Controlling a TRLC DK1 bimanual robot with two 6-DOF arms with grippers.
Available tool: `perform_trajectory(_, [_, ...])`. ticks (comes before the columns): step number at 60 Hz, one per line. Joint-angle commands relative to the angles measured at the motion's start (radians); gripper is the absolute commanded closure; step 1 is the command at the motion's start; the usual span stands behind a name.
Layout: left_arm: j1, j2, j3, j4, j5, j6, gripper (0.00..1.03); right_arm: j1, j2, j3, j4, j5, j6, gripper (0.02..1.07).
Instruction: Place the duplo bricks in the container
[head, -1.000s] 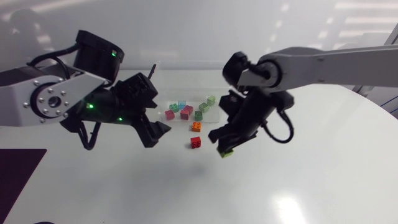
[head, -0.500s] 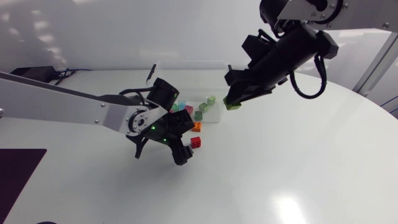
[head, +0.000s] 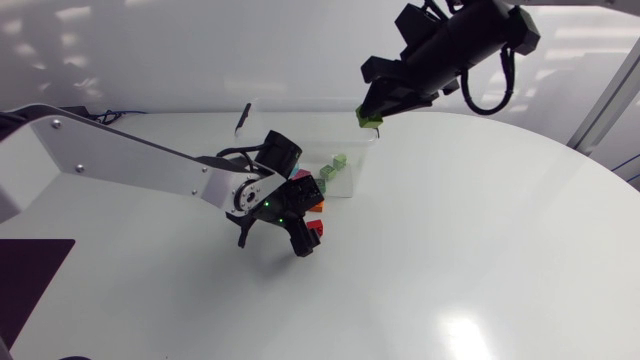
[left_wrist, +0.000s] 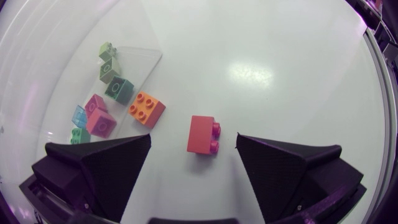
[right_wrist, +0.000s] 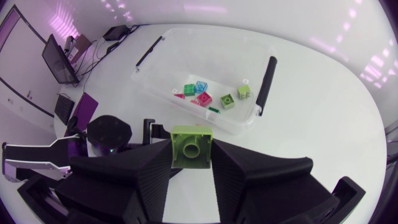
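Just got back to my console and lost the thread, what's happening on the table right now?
The right gripper is shut on a lime green brick, raised near the clear container, which already holds several bricks. The left gripper is open, low over the table, fingers either side of a red brick without touching it. An orange brick lies nearby, also outside the container.

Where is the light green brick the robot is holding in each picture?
Head view: the lime brick is pinched in the right gripper, held up over the right end of the container.
Left wrist view: not in it.
Right wrist view: the lime brick sits between the gripper's fingers, with the container beyond it.
Shared landmark: the clear container with small bricks inside shows in all three views.
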Motion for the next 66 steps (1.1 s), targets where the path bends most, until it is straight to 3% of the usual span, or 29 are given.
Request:
perform_trajectory(1, [0.007,0.027,0.035,0.009,0.000,0.029,0.12,-0.001,0.073,0.054,0.024,0.018,0.028,0.94])
perform_trajectory(19, [0.019,0.044,0.049,-0.005,0.000,0.055,0.14,0.008,0.254,0.237,0.030,0.050,0.039,0.94])
perform_trajectory(27, [0.022,0.075,0.090,-0.079,0.002,0.080,0.14,0.009,0.287,0.280,0.016,0.054,0.040,0.94])
perform_trajectory(36, [0.019,0.101,0.127,-0.115,0.008,0.089,0.32,0.008,0.306,0.298,0.015,0.054,0.042,0.94])
perform_trajectory(43, [0.013,0.116,0.150,-0.123,0.016,0.089,0.54,0.002,0.332,0.318,0.016,0.056,0.042,0.94])
perform_trajectory(47, [0.007,0.119,0.152,-0.123,0.017,0.089,0.74,-0.001,0.355,0.340,0.016,0.056,0.044,0.94])
perform_trajectory(56, [-0.013,0.086,0.115,-0.138,0.025,0.094,0.78,-0.004,0.435,0.416,0.015,0.097,0.045,0.93])
perform_trajectory(66, [-0.015,-0.071,0.032,-0.180,0.043,0.092,0.79,-0.001,0.521,0.502,-0.012,0.146,0.051,0.71])
